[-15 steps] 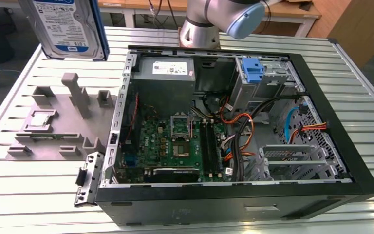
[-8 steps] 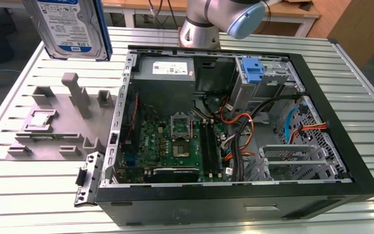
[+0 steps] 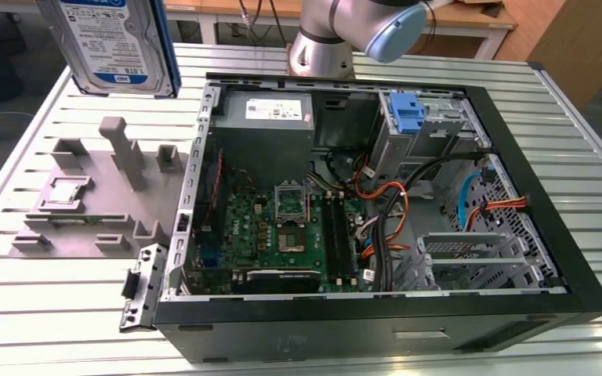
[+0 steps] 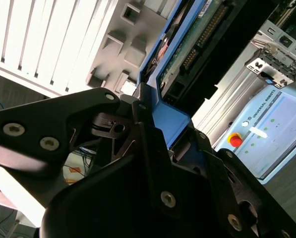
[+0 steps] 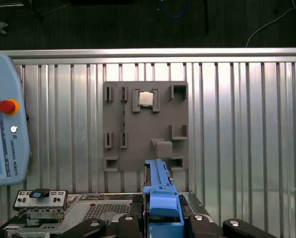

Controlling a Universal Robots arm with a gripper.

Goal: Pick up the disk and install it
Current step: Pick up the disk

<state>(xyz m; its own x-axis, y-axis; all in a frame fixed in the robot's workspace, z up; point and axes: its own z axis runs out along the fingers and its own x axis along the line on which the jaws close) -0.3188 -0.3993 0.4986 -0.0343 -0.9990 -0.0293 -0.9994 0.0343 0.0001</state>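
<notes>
**A:** Where's the disk [image 3: 113,43]?

**B:** Upper left of the exterior view, hanging on edge above the table [image 3: 29,329], off to the left of the open computer case [image 3: 583,258] (label side faces the camera).

**A:** And the gripper [image 5: 163,223]?

**B:** In the first wrist view it pinches the disk's blue frame between its fingers.

**A:** How to carry it well?

**B:** I'd judge it needs a firm hold on the frame, the disk square, and enough height to clear the case wall and the loose cables [image 3: 385,211] inside.

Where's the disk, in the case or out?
Out. The disk hangs above the table, clear of the open case, its blue carrier clamped in the gripper.
</notes>
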